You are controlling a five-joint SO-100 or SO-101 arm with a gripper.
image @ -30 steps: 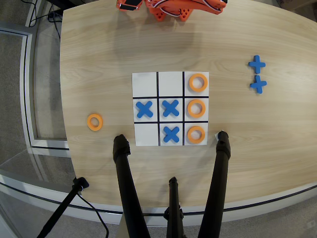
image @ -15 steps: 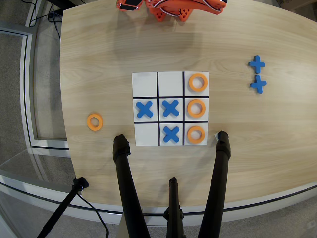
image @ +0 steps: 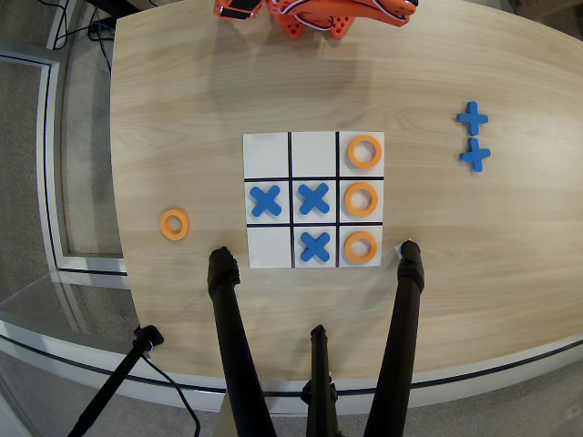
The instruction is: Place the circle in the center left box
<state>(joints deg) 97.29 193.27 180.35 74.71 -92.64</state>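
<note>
Orange ring lying loose on tabletop left of white board, three rings filling right column, arm's jaws out of frame, state unknowable.

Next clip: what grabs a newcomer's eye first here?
The white nine-square board at the table's middle, its right column filled with three orange rings and three blue crosses beside them. One lone orange ring lies off the board to the left, two spare blue crosses far right. The orange arm sits at the top edge.
</note>
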